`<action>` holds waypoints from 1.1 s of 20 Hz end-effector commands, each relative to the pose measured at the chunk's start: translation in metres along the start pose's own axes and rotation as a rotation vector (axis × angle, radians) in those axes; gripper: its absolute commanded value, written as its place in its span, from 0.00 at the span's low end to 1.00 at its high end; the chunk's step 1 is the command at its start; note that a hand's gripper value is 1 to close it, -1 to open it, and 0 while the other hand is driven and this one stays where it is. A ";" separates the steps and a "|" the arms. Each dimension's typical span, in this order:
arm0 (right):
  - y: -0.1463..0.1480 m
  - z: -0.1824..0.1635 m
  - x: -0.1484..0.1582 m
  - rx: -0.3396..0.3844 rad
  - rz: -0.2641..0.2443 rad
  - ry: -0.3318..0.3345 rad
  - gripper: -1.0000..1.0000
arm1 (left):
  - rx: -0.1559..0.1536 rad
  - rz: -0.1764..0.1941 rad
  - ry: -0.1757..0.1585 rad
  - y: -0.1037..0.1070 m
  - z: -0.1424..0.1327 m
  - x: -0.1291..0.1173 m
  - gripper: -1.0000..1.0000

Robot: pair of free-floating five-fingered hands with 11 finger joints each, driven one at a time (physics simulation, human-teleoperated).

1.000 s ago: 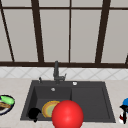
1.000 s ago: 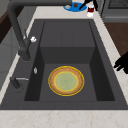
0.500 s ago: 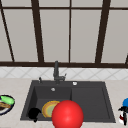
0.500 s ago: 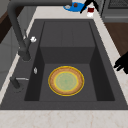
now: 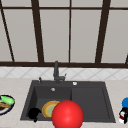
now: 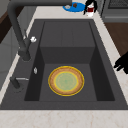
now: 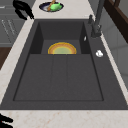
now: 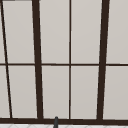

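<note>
Pale stone counter (image 6: 62, 118) surrounds a dark sink (image 6: 67, 32) under a wide window (image 8: 70, 62). Inside the left basin lies a yellow plate (image 6: 66, 80), bare. A bowl (image 5: 3, 110) on the counter's left holds something green. The left robot hand (image 5: 33, 113) hovers at the basin's front edge, just beside the plate, holding nothing; how far its fingers are spread is hard to tell. The right robot hand (image 5: 123, 113) sits by a blue dish (image 6: 75, 7), its fingers unclear. A red ball (image 5: 67, 115) hides part of the plate.

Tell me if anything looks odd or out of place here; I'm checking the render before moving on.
One thing: a plain red ball shows in the front view before the sink, partly covering the yellow plate lying flat in the basin. The side views show no ball there.
</note>
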 end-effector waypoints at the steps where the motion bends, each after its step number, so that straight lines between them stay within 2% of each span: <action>1: 0.001 -0.002 -0.003 -0.009 0.000 -0.002 1.00 | 0.000 0.000 0.000 0.000 0.000 0.000 0.50; 8: -0.003 0.003 -0.009 -0.024 -0.026 -0.010 1.00 | 0.000 0.000 0.000 0.000 0.000 0.000 0.50; 15: -0.029 0.034 -0.006 -0.013 -0.047 -0.015 1.00 | 0.000 0.000 0.000 0.000 0.000 0.000 0.50; 22: -0.047 0.056 0.029 -0.017 -0.057 -0.028 1.00 | 0.000 0.000 0.000 0.000 0.000 0.000 0.50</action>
